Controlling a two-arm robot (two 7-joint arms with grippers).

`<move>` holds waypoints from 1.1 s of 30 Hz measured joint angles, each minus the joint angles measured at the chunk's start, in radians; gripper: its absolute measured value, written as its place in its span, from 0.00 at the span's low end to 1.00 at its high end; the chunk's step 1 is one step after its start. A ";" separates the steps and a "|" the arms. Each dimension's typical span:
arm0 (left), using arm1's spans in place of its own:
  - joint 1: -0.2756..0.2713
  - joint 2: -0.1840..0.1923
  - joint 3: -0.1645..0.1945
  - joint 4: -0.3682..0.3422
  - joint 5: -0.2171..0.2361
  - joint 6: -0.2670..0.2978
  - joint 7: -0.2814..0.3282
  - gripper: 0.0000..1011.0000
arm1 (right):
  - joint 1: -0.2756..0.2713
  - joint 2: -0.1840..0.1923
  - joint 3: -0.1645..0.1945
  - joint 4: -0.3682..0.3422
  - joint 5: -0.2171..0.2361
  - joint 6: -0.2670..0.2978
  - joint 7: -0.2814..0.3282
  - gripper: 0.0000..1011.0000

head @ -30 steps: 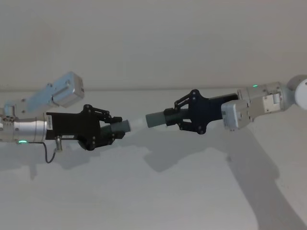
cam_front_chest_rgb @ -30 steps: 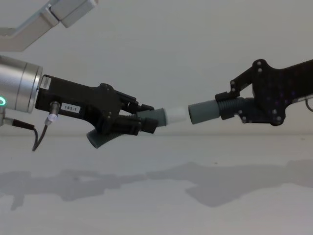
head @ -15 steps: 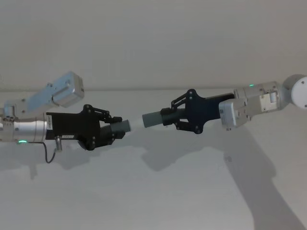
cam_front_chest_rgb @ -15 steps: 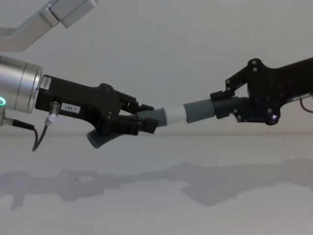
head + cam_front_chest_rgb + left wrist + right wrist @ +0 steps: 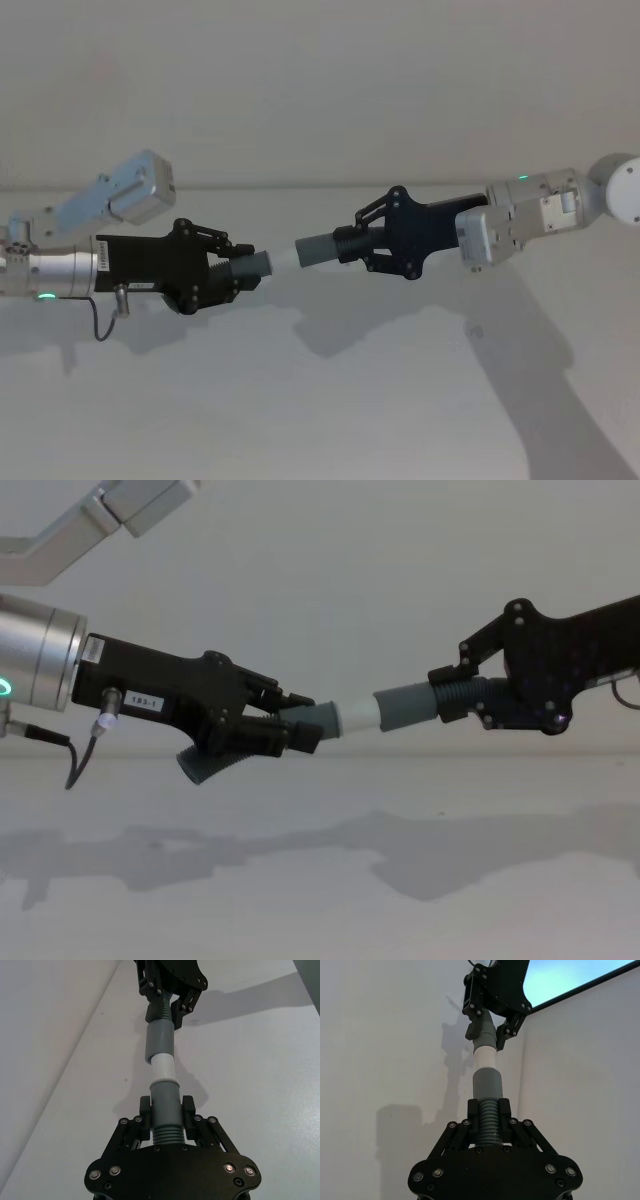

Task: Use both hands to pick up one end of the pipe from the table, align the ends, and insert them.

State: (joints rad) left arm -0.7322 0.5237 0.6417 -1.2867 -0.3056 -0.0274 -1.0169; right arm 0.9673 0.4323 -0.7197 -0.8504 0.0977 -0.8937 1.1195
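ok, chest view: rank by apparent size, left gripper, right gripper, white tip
1. left gripper, largest, though it may sit nearer the camera.
2. right gripper, partly cut by the picture's edge, so 1 versus 2 is unsure.
3. white tip, clearly smallest.

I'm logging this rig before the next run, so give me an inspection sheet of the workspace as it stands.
Surface: white table, bare, arm shadows across it.
Job's things: white-tipped pipe piece and ribbed pipe piece held in the air, lined up; white tip meets the grey mouth, much of it showing.
Clutter: nothing seen.
Grippers: left tool shut on the white-tipped pipe piece; right tool shut on the ribbed pipe piece.
Cables: thin black cable looping under the left wrist.
Surroundings: plain pale wall; bright screen behind.
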 joint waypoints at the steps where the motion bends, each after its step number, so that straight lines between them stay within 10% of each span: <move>1: 0.000 0.000 0.000 0.000 0.000 0.000 0.000 0.34 | 0.000 0.000 -0.001 -0.001 0.000 0.000 0.000 0.21; 33: 0.000 0.000 0.000 0.000 0.000 0.000 0.001 0.34 | -0.012 0.033 -0.016 -0.052 0.004 0.026 -0.024 0.21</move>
State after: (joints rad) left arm -0.7324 0.5236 0.6417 -1.2868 -0.3060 -0.0275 -1.0162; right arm 0.9554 0.4656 -0.7358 -0.9020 0.1021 -0.8679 1.0952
